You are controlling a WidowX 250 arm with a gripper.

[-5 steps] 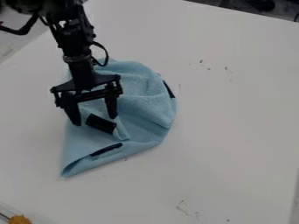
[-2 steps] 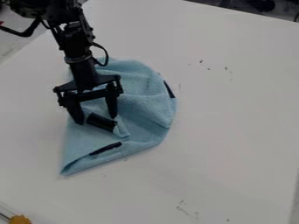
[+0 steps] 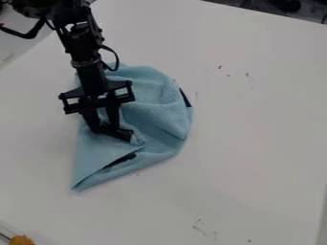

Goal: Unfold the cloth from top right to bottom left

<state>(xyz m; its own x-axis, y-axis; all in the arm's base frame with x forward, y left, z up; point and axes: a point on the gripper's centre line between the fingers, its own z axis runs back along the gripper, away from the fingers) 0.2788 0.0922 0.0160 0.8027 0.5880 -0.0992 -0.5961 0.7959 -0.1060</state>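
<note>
Far below and left of your fingers, an orange-yellow item (image 3: 22, 240) sits at the view's edge. Nearer, the blue cloth (image 3: 156, 117) points a corner down-left, lying crumpled beneath and around your fingers. Your black gripper (image 3: 104, 128) has them narrowed, pinching cloth by a black patch (image 3: 120, 133). Another dark patch (image 3: 123, 160) lies below them; a dark strip (image 3: 184, 98) edges the cloth up-right.

The gripper (image 3: 106, 128) hides part of the blue cloth (image 3: 156, 115). The bottom edge cuts off an orange thing (image 3: 21, 240).
</note>
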